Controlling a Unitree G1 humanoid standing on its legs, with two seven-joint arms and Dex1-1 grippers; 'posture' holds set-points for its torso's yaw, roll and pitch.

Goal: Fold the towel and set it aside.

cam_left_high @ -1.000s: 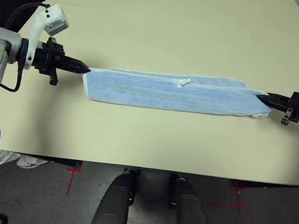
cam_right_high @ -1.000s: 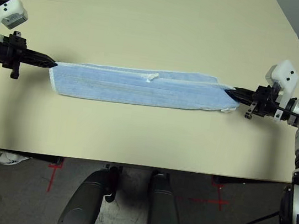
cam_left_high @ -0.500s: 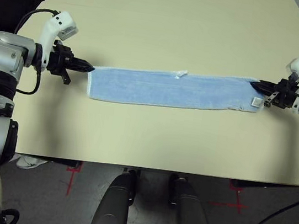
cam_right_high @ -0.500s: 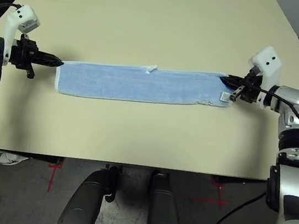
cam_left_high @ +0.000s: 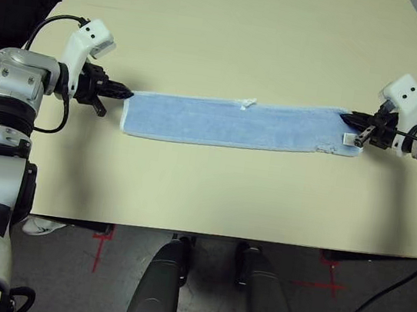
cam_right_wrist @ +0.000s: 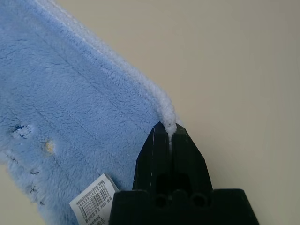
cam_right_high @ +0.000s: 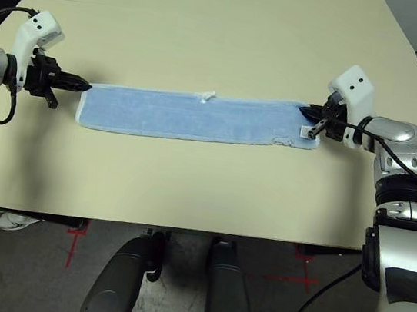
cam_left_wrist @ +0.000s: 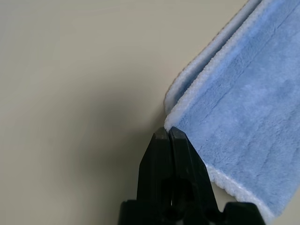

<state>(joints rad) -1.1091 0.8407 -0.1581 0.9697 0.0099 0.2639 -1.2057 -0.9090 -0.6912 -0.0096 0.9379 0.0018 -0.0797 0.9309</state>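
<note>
The left pincer (cam_left_wrist: 165,133) is clamped on the towel's (cam_left_high: 237,121) nine o'clock corner. The right pincer (cam_right_wrist: 169,130) pinches the three o'clock corner. The towel lies flat mid-desk (cam_left_high: 233,35) as a long strip: apparently folded lengthwise; crosswise folding and setting aside remain.

Light blue towel (cam_left_high: 233,122) folded lengthwise, lying flat.

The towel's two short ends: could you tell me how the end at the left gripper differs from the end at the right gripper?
The towel shows a white printed tag at the end by the right gripper, while the end by the left gripper shows none. The left end shows two stacked hemmed edges; the right end shows one hem. Both ends lie flat on the table, each with a corner pinched in shut black fingers.
</note>
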